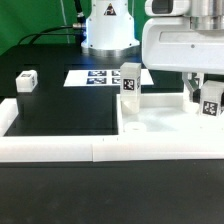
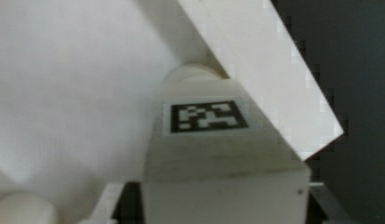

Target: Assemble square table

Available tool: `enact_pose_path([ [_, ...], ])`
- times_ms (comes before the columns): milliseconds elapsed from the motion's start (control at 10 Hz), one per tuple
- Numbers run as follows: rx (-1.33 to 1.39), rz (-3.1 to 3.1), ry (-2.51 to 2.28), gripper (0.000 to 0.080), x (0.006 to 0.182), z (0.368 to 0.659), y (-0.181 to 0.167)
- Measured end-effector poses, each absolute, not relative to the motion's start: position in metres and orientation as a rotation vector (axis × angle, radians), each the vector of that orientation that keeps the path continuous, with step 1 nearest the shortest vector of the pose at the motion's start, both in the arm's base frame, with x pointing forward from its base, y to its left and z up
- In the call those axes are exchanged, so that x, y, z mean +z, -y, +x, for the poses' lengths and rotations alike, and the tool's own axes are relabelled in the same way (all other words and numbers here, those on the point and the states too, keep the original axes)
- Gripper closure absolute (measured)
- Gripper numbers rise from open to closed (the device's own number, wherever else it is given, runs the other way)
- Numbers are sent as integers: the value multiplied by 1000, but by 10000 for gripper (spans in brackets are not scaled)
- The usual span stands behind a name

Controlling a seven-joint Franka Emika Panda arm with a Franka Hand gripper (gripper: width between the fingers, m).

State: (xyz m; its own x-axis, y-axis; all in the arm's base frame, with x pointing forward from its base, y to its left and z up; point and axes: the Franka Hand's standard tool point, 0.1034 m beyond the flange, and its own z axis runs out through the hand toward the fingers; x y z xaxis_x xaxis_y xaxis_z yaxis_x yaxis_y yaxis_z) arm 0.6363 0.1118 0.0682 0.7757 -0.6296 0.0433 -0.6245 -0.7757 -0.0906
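Leg post [image 1: 211,103] upright on white square panel [image 1: 160,125], at its side toward the exterior view's right, likely staged for a corner hole | gripper [image 1: 209,98] straddles it from above, pinching it | second leg post [image 1: 129,78] at panel's far edge | third leg post [image 1: 26,80] well off the panel | border wall [image 1: 60,148] braces panel's near edge.

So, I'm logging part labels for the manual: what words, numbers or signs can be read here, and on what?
No readable words, numbers or brands.
Leg post in the pincer: black-white tag pattern only.
Standing leg post: tag pattern, no text.
Small leg post: tag too small to read.
Marker board: tag patterns only.
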Motion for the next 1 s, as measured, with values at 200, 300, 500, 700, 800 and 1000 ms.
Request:
enact_pose_path([
  [200,-97,-2811,-1223,508,68,636,-110],
  [300,-88,-2706,-1440,508,68,635,-109],
  [500,-34,-2457,-1800,507,68,632,-107],
  [700,49,-2160,-2156,507,68,632,-110],
  [800,66,-1945,-2352,507,68,631,-110],
  [1000,68,-1758,-2513,507,69,630,-110],
])
